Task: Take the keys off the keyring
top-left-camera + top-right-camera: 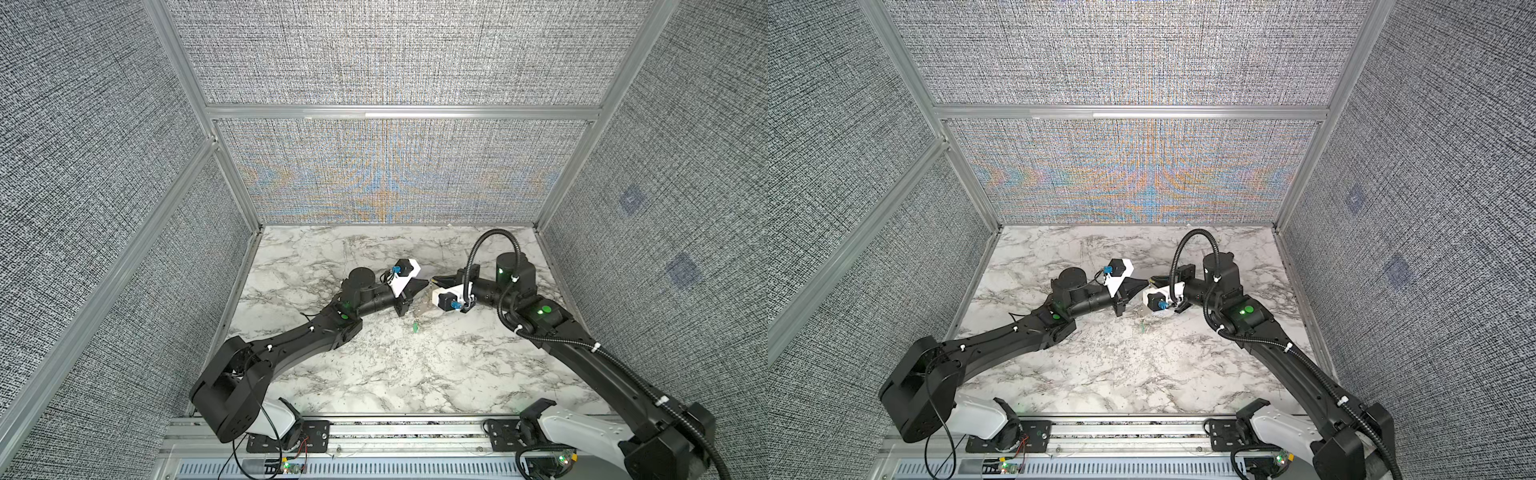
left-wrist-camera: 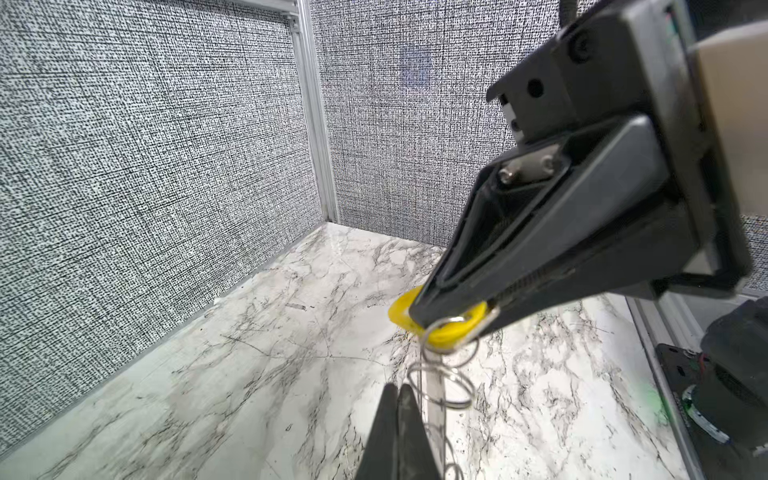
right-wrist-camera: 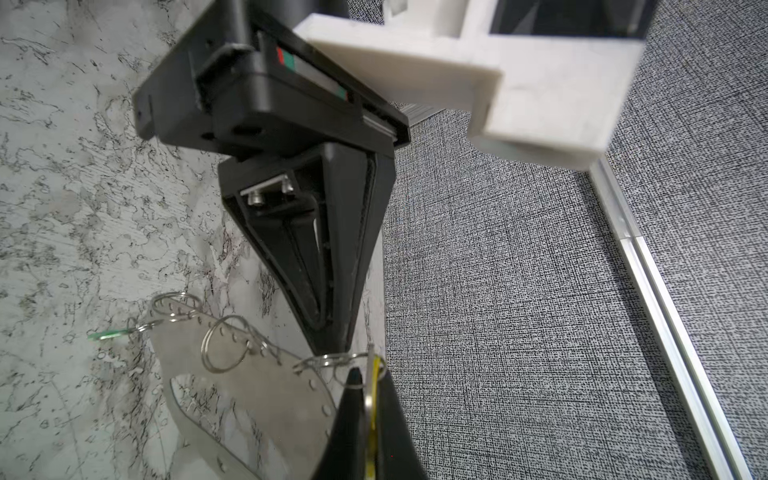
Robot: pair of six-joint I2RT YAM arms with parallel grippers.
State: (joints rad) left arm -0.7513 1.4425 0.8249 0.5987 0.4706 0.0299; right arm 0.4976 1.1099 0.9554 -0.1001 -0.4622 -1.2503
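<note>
The right gripper (image 2: pixel 451 318) is clamped on the yellow-tagged key (image 2: pixel 446 334). Just beside it, the left gripper (image 3: pixel 332 348) has its jaws together at the keyring (image 3: pixel 257 386) (green-tagged key (image 3: pixel 109 333) hangs farther off).

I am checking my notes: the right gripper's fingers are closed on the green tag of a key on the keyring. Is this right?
Only the colour is wrong. The left wrist view shows the right gripper with its fingers closed on the yellow tag; the green tag, in the right wrist view, hangs untouched from the keyring.
</note>
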